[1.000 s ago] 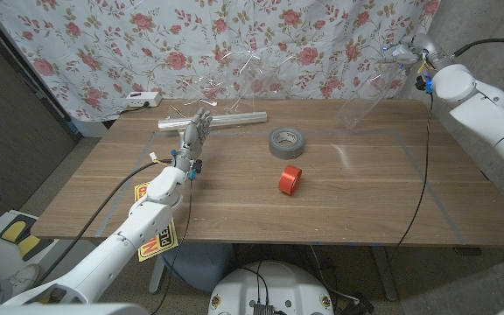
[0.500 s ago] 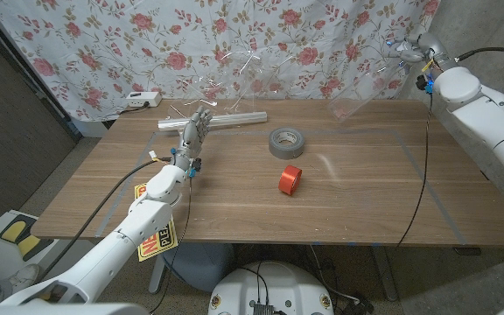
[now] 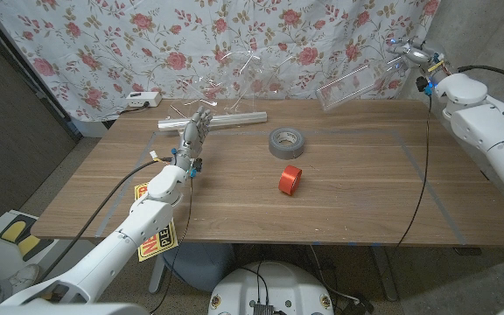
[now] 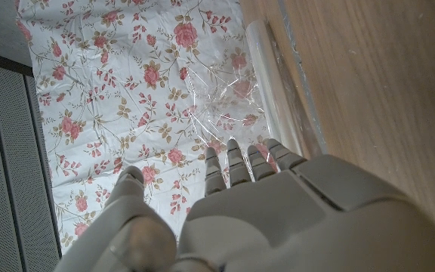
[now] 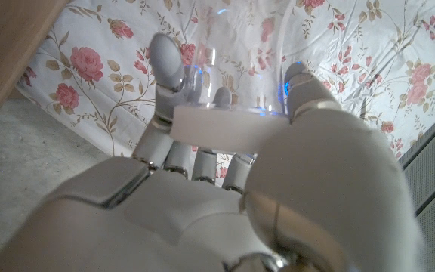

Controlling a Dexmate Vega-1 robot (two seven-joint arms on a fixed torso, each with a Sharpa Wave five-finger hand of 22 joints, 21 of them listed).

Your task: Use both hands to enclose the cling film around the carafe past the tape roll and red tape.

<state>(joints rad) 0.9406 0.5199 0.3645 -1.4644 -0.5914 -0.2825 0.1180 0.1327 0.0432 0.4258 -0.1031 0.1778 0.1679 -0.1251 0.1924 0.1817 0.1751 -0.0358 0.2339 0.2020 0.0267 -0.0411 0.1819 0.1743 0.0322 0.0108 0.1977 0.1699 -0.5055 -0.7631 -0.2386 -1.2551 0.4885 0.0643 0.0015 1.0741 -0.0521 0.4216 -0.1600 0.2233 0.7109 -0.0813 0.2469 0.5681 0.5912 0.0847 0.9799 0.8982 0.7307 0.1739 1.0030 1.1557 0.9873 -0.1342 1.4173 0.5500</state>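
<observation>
My right hand is raised above the table's far right corner and grips a clear carafe by its neck; the carafe tilts nearly level in the air, pointing toward the middle. In the right wrist view the fingers wrap the carafe's white rim. My left hand stands upright with fingers apart beside the cling film roll, from which a clear sheet rises. The left hand's fingertips point over the roll at the curtain. A grey tape roll and red tape lie mid-table.
A floral curtain hangs behind the table. A white power strip sits at the far left edge. Cables run along both arms. Thin tape lines mark a rectangle on the wooden top.
My right hand has swung the carafe up from hanging steeply downward to nearly level. The left hand, tapes and film roll have not moved.
</observation>
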